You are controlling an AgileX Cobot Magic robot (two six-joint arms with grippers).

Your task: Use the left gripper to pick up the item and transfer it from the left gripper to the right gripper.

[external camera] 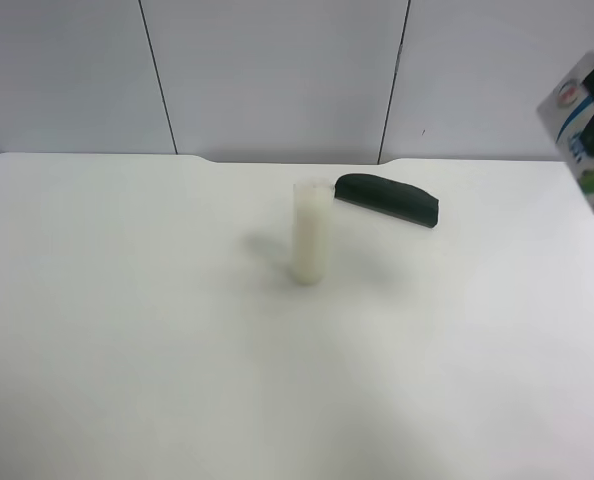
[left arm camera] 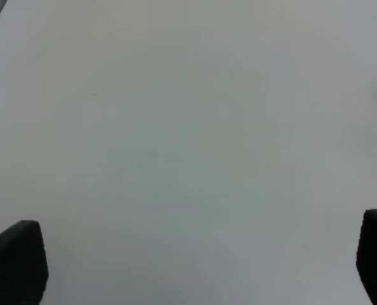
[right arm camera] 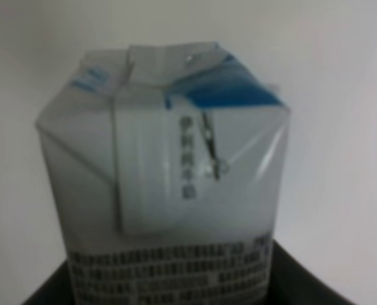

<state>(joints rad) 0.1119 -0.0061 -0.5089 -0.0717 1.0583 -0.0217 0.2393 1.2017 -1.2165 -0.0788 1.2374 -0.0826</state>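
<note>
On the right gripper (right arm camera: pixel 176 289) I see the jaws closed on the small white cardboard milk carton with blue and green print (right arm camera: pixel 169 178), holding it in the air at the exterior high view's right edge, clear of the white tabletop (external camera: pixel 127 350). On the left gripper (left arm camera: pixel 195 260) the 2 black jaws stand wide apart over the tabletop.

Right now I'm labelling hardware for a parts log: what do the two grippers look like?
The left gripper shows two plain black fingertips with blocky, rounded ends and no markings. Of the right gripper only black, sloping finger edges show. No arm links, cables or labels are visible in any view.
</note>
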